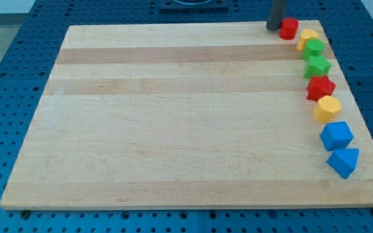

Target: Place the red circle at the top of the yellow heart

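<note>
The red circle [289, 28] stands at the view's top right corner of the wooden board [173, 116]. The yellow heart [307, 38] lies just to its lower right, touching or nearly touching it. My tip [274, 29] is right beside the red circle, on its left side, close to the board's top edge. The rod rises out of the view's top.
A column of blocks runs down the board's right edge below the yellow heart: a green block [314, 47], a green star [317, 66], a red star [320, 88], a yellow hexagon [327, 109], a blue cube [337, 136] and a blue triangle [343, 162].
</note>
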